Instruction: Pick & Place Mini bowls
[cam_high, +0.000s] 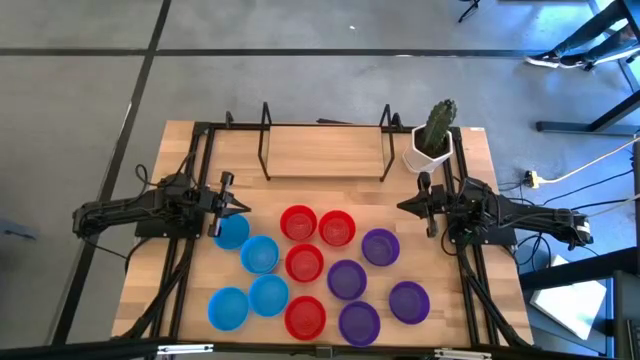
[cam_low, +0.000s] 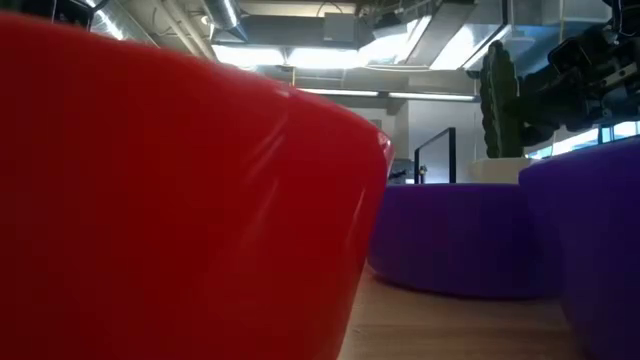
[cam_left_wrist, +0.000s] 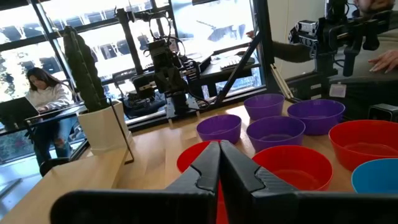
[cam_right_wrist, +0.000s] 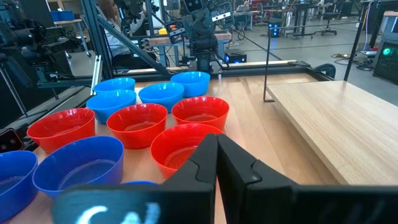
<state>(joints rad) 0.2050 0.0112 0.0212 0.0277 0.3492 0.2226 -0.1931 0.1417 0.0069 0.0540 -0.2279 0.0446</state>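
Fingers shut — mini bowls (cam_high: 302, 263) seemingly empty.

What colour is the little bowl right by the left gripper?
Blue. The bowl beside the left gripper shows best in the high view.

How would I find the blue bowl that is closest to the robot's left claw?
Look on the wooden table for the four blue bowls grouped on the left arm's side. The one you want is the blue bowl farthest toward the back, right beside the left gripper. It is the only blue one tucked against that gripper; the others sit nearer the front edge.
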